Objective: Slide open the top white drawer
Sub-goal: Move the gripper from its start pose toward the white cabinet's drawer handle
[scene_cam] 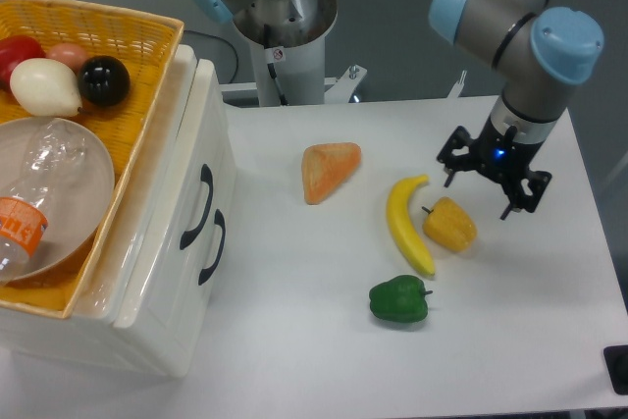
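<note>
The hand [493, 179] hangs released and empty above the yellow pepper [450, 224], well apart from the top drawer [186, 179] at the left. Crossing over, it would pass well above the banana [406, 224].
</note>
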`<control>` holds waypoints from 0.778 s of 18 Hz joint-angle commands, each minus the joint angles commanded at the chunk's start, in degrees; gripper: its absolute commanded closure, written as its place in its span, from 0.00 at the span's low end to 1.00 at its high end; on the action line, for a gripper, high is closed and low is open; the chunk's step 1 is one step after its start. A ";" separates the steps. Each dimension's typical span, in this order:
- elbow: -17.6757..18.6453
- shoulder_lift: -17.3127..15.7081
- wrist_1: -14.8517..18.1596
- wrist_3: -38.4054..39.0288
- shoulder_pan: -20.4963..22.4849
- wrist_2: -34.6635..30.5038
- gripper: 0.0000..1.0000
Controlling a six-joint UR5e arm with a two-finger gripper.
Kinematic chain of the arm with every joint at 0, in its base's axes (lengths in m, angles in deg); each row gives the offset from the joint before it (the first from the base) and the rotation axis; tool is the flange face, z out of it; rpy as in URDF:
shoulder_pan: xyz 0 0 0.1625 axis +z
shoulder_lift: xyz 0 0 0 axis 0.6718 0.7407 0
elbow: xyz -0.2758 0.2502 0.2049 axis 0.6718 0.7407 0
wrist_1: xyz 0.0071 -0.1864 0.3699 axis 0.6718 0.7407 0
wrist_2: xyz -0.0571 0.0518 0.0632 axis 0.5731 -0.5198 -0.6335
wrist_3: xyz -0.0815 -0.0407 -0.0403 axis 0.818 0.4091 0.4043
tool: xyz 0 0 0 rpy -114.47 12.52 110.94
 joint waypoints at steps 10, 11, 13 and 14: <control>-0.17 -2.99 6.59 9.59 -7.02 -0.62 0.00; -0.26 -3.34 7.29 10.64 -8.25 -0.62 0.00; -0.17 -4.48 8.78 12.75 -10.10 -0.62 0.00; -0.17 -4.84 9.05 14.07 -11.50 -0.71 0.00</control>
